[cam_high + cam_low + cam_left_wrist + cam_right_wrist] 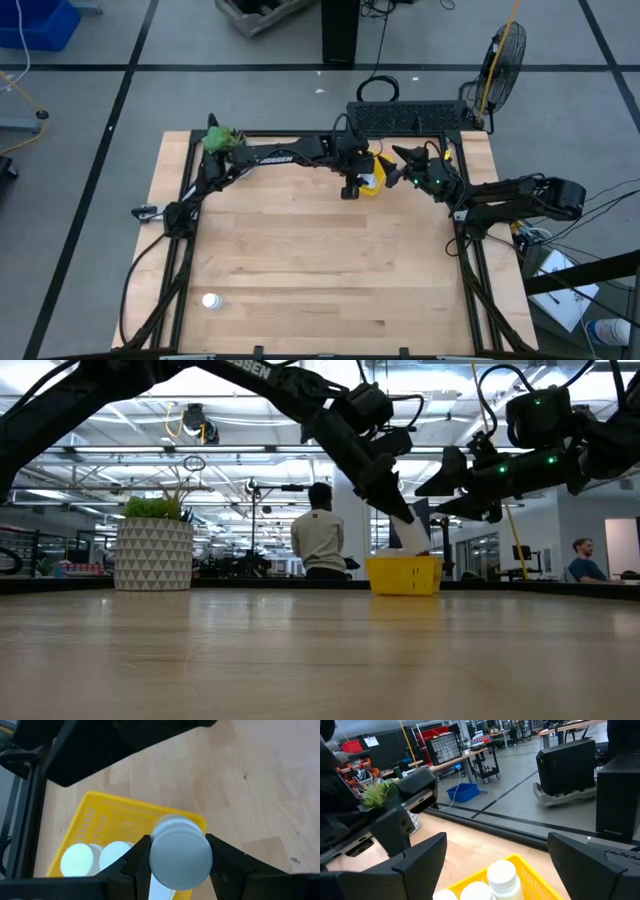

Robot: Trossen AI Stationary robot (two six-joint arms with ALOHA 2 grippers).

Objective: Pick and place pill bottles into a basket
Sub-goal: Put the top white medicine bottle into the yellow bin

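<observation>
My left gripper (352,186) is at the far middle of the table, over the yellow basket (374,180), and is shut on a white pill bottle (179,856). In the low view the bottle (411,537) slants down to the basket's rim (404,564). Three more bottles (80,861) (116,854) stand in the basket. My right gripper (402,162) hangs open and empty just right of the basket, above it (448,485). In its wrist view the bottles (502,874) show below its spread fingers. One bottle (210,300) stands on its base near the table's near left corner. My left gripper pinches the bottle's round side (153,851) between its two fingers (139,856), near the end that faces the wrist. The fingers slant down from the table's left. The bottle is tilted with its lower end (421,550) at the basket's rim; whether it touches the basket I cannot tell.
A white patterned pot with a green plant (222,140) stands at the far left corner. A dark frame (300,136) runs along the far and side edges. Bare wood (320,270) lies toward the near edge. A person (318,542) sits beyond the table.
</observation>
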